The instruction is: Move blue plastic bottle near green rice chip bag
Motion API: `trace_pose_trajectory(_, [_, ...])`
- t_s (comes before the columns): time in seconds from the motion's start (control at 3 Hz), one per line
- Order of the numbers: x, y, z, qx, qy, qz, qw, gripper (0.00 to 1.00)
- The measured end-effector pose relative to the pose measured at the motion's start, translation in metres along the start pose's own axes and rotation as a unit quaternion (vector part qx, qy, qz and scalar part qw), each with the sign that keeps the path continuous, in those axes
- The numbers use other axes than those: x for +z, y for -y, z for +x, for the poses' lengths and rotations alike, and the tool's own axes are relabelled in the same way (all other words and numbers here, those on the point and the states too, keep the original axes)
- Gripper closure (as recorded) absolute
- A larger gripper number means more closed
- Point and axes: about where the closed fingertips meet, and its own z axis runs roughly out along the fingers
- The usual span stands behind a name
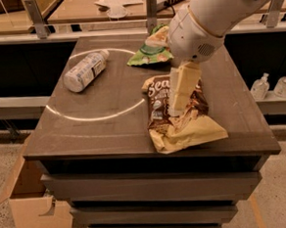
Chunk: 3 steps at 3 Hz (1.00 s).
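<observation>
The blue plastic bottle (85, 71) lies on its side on the bench (105, 133), well apart from the claw (178, 108). The claw hangs over the brown Sea Salt bag (157, 102) — open or closed, I cannot tell. The green rice chip bag (149, 54) sits just behind.

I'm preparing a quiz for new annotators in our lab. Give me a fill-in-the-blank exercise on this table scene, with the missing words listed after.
1. The blue plastic bottle lies on its ____ on the table.
2. The gripper hangs over the ____ snack bag, away from the bottle.
3. In the camera view, the green rice chip bag lies to the ____ of the bottle.
4. On the floor beside the table stands an open ____ box.

Missing words: side; brown; right; cardboard
</observation>
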Motion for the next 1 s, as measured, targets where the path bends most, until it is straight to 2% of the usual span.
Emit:
trace_pose_trajectory(0.33, [0.011,-0.005,-0.007,0.029,0.05,0.038,0.9976,0.0])
trace_pose_trajectory(0.67, [0.043,-0.021,-0.028,0.066,0.122,0.057,0.9887,0.0])
trace_pose_trajectory(1.0, [0.084,-0.023,-0.056,0.11,0.186,0.095,0.9718,0.0])
